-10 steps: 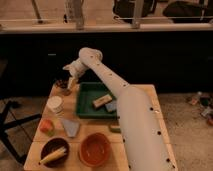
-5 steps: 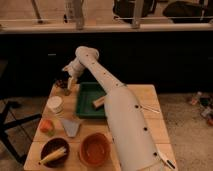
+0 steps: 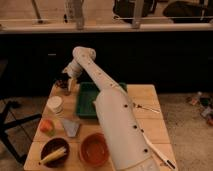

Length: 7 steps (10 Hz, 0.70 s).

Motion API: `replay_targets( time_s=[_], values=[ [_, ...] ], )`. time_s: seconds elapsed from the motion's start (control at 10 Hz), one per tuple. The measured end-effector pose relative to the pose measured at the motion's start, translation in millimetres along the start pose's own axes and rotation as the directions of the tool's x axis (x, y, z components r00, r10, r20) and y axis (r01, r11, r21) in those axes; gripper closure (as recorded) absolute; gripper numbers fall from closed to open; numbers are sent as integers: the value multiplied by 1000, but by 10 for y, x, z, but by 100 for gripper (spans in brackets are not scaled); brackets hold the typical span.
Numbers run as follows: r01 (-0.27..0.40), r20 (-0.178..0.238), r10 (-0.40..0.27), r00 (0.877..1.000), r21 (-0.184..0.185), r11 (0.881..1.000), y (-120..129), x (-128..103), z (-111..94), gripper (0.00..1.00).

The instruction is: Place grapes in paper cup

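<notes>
Dark brown round bowl (image 3: 54,150): it stands nearest, at the front left of the light wooden table (image 3: 155,125), with something yellow inside. It is not part of the task.
Orange round bowl (image 3: 94,148): it stands just beside the brown one and is not the target either.
Short white paper cup (image 3: 54,104): it stands upright on the left side of the table, next to the green rectangular tray (image 3: 89,102). No dark berries show at its top.
Small bunch of dark purple grapes (image 3: 61,83): it lies at the far left corner, behind the cup and apart from it.
Gripper (image 3: 68,85): it is at the end of the long white arm (image 3: 107,100), low at the far left corner, right at the grapes. It is released, but I cannot tell whether it touches them.
Progress: in my judgement this is the early part. The grapes are not in the cup, so the lifting, the carrying and the dropping are all left to do.
</notes>
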Motion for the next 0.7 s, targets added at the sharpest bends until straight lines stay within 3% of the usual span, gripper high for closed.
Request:
replay_targets(
  time_s=[0.7],
  values=[
    [-54, -13, 54, 998, 1, 999, 83, 277, 26, 20]
  ],
)
